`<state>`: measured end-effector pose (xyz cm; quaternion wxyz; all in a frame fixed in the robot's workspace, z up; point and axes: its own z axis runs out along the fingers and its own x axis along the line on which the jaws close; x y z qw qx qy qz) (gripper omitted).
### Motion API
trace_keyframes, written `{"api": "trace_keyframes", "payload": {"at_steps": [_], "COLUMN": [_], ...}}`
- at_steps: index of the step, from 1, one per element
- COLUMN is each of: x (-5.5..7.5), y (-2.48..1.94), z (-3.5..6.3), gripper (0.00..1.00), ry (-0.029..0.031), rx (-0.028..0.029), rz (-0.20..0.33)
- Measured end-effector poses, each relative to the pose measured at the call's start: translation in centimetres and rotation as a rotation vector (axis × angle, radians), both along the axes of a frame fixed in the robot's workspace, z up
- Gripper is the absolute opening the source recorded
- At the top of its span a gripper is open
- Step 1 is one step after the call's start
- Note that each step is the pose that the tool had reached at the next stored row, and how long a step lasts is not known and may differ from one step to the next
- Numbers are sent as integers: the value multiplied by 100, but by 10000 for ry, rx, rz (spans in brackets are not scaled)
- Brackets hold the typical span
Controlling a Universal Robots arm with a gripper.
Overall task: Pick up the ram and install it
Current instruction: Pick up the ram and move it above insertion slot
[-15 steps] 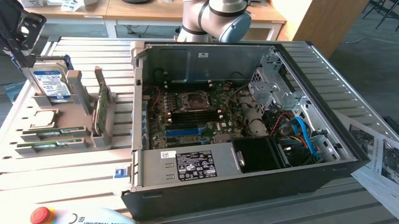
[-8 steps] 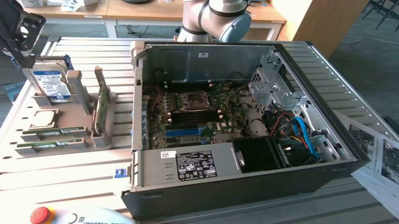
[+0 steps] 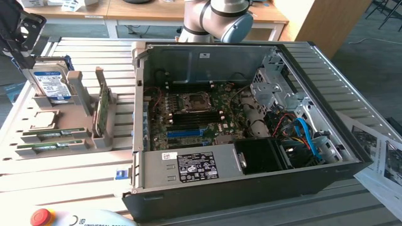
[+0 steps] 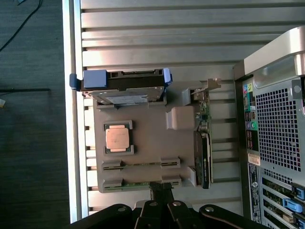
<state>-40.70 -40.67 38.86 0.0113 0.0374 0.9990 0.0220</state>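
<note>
Two ram sticks stand on edge in slots of a grey holder (image 3: 78,101) at the exterior view's left: one ram (image 3: 53,134) and a second ram (image 3: 49,147) beside it. In the wrist view they show as thin green strips, the first ram (image 4: 141,165) and the second ram (image 4: 138,184), with my gripper (image 4: 162,194) shut and empty above the holder's edge next to them. From outside, my gripper (image 3: 20,40) hangs dark above the holder's far-left end. The open computer case (image 3: 141,94) holds the motherboard (image 3: 188,115).
The holder also carries a hard drive (image 4: 121,88), a CPU (image 4: 117,139) and a larger green card (image 4: 202,138) standing on edge. The case's rear panel (image 4: 276,143) sits close beside the holder. A red stop button (image 3: 41,216) and papers (image 3: 383,160) lie near the table edges.
</note>
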Motion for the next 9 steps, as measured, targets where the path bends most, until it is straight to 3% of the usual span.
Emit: {"api": "trace_keyframes", "payload": {"at_steps": [9], "x": [0], "y": [0], "z": [0], "gripper": [11], "ry": [-1], "rx": [0], "rz": [289]}}
